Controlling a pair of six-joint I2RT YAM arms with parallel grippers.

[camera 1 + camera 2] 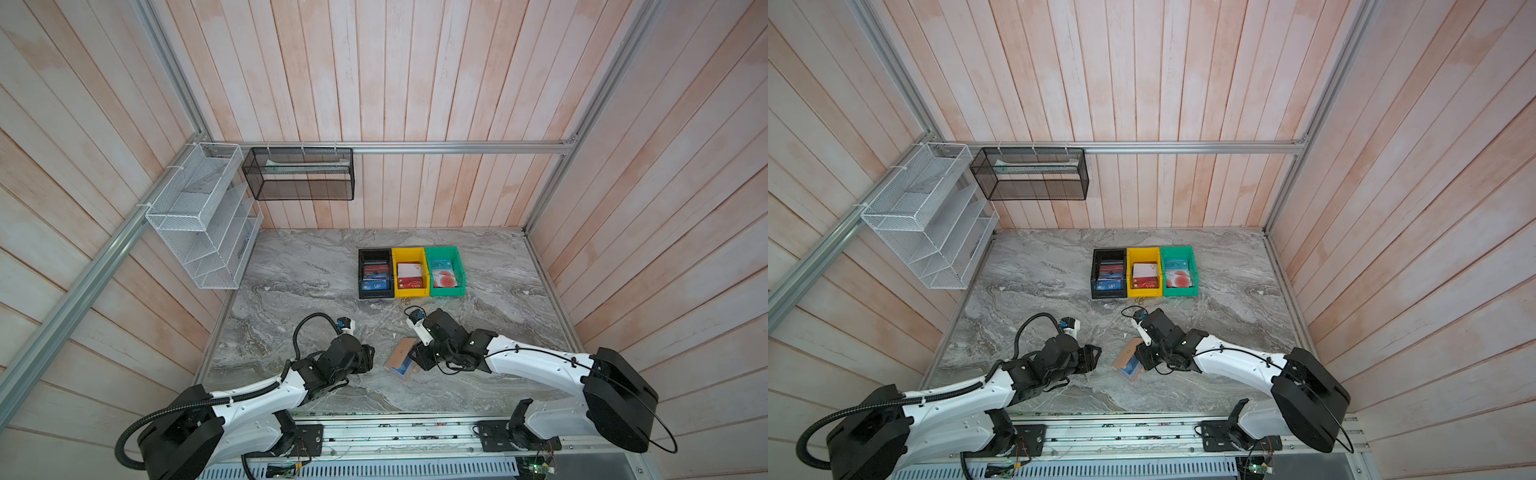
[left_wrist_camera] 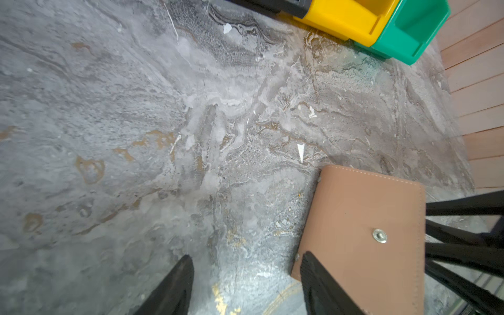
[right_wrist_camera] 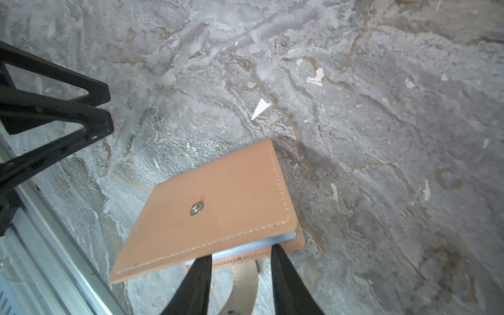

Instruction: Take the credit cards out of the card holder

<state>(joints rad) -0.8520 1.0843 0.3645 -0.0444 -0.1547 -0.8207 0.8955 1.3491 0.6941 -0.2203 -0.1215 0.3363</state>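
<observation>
Resting at the open edge of the card holder (image 3: 218,196), my right gripper (image 3: 240,252) has its two fingers partly apart with nothing pinched between them. The pale blue pages (image 3: 253,246) and the loose snap tab (image 3: 244,278) lie in the gap. One fingertip reaches the stitched edge of the top cover and the other reaches the lower cover; whether either presses I cannot tell.

The holder lies on the marble table (image 3: 381,136) just ahead of these fingers, top cover tilted up, metal stud (image 3: 197,209) facing up.

My left gripper (image 2: 246,256) stands wide and empty. The holder is just beside its finger nearer my right arm, whose tip overlaps the cover's corner in the left wrist view.

In both top views the holder sits between my two grippers, a blue strip (image 1: 405,368) showing under its cover.

Well beyond my fingers the black bin (image 1: 376,294), yellow bin (image 1: 410,293) and green bin (image 1: 446,291) stand in a touching row, each with cards (image 1: 444,277) inside. A blue VIP card (image 1: 376,285) lies in the black one.
</observation>
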